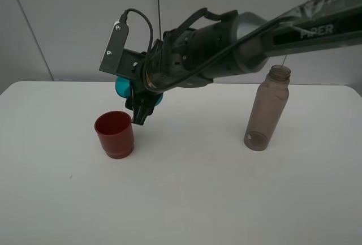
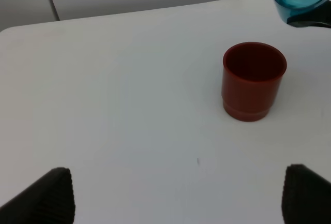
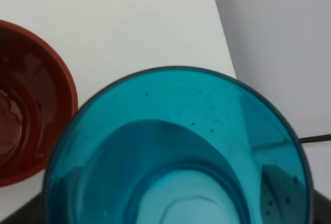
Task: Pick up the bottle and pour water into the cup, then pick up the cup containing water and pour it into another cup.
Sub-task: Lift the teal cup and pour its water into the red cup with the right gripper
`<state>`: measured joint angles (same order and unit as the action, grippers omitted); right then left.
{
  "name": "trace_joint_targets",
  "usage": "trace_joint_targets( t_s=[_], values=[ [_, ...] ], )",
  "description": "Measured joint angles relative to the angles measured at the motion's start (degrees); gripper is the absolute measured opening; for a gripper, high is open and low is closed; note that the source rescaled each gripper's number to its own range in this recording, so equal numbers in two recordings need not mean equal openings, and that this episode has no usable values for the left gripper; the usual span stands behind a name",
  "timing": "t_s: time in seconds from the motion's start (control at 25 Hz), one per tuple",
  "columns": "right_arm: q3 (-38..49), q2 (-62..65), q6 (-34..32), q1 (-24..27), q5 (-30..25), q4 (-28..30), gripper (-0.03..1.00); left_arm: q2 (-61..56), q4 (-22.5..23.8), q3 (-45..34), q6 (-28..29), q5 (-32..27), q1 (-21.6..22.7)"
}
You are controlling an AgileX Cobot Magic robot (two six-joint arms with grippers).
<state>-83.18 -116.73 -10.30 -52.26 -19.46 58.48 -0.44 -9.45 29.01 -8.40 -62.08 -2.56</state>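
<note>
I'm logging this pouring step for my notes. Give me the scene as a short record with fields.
held item: translucent teal-blue plastic tumbler, tilted, off the table
holder: right claw, shut on it
target: opaque dark red plastic cup, upright on white table
source: tall smoky grey-brown plastic bottle, upright, uncapped, standing apart
idle arm: left claw, open, empty

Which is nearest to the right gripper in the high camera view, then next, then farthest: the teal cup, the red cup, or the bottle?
Measured from the right gripper:
1. teal cup, held tilted in its fingers.
2. red cup, just below it, on the left side.
3. bottle, standing upright far off on the right side.
</note>
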Motion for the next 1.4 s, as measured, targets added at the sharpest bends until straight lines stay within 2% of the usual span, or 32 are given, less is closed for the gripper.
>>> trace_joint_targets(
  t_s=[0.56, 1.4],
  values=[
    [-0.4, -2.7, 0.0, -0.1, -1.4, 5.2, 0.09, 0.0, 0.0, 0.0, 0.0, 0.0, 0.0],
    [-0.4, -3.3, 0.0, -2.9, -2.3, 14.1, 0.09, 0.0, 0.0, 0.0, 0.0, 0.0, 0.0]
  ],
)
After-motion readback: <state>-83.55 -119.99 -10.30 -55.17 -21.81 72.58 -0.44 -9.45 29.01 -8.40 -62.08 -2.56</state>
